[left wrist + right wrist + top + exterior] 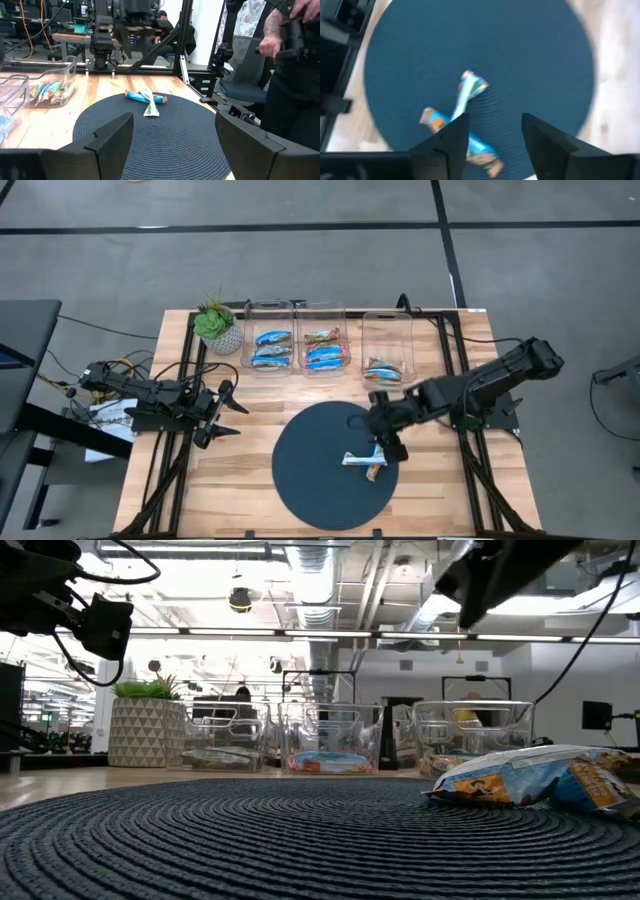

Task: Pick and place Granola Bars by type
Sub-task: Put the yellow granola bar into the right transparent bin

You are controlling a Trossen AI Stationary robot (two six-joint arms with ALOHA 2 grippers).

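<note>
Two granola bars lie crossed on the dark round mat (320, 470). One is blue-and-white (360, 459) (469, 92); the other is blue with orange ends (472, 145) (145, 97). My right gripper (388, 442) (492, 135) hangs open above them, well off the mat in the low view (490, 570). More bars rest in three clear bins along the far side: a left bin (272, 348), a middle bin (325, 352) and a right bin (383, 370). My left gripper (232, 418) (172, 135) waits open over the table's left part.
A potted plant (218, 325) stands left of the bins at the far left. A black frame rail (450, 370) runs along the table's right side. A person (285, 60) stands beyond the right edge. Bare wood (250, 470) shows between my left gripper and the mat.
</note>
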